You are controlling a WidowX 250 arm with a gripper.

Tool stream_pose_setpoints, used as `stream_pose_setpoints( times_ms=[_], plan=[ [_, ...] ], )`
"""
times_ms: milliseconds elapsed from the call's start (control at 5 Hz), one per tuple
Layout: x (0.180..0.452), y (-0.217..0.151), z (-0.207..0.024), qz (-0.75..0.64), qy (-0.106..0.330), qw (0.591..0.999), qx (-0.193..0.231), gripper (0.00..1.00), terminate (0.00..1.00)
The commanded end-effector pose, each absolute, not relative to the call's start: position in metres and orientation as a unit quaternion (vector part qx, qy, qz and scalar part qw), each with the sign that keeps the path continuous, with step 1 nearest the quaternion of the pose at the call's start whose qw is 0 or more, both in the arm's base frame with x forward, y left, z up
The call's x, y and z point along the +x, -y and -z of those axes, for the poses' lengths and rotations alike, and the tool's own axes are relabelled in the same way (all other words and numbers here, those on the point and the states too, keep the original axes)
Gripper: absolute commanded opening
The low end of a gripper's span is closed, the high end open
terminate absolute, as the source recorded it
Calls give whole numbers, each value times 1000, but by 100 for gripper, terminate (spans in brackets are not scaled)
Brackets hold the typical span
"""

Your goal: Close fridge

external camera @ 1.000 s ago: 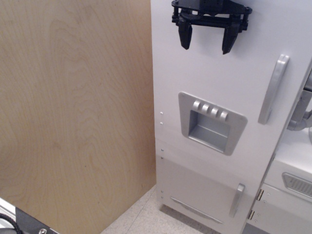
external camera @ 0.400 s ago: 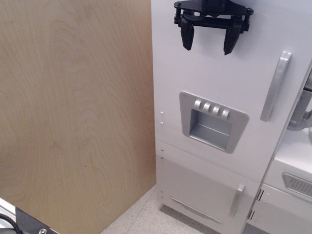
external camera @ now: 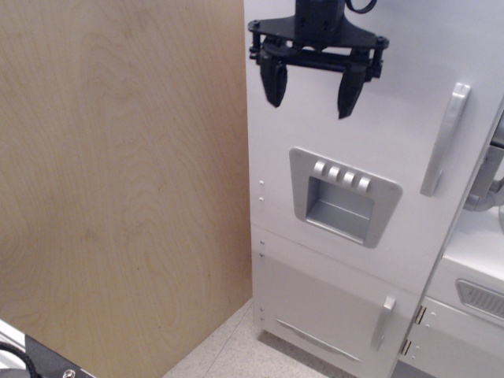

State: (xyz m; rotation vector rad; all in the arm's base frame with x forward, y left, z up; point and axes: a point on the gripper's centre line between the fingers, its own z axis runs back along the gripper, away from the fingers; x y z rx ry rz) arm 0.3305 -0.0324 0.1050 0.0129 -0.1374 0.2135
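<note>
Plywood wall (external camera: 118, 181) left, speckled floor | fridge (external camera: 346, 268) right of it, big door apparently flush | gripper (external camera: 312, 85) spread wide, empty, before upper door | press flat and squarely (avoid the handle (external camera: 445, 140))

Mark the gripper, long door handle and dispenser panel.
gripper (external camera: 312, 93): main view, between its fingertips
long silver handle (external camera: 445, 140): main view, mid-bar
dispenser panel (external camera: 342, 198): main view, recess

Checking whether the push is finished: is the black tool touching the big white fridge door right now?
Cannot tell. The single camera view faces the big white fridge door head-on, so the open black tool overlaps it and any gap or contact at the fingertips is hidden.
</note>
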Motion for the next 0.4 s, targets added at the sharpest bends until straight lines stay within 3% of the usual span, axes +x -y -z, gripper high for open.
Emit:
stream_pose_setpoints(
  times_ms=[0,200],
  plan=[
    [335,31,-125,-104,98,990,0,100,0],
    [335,31,-125,-104,98,990,0,100,100]
  ],
)
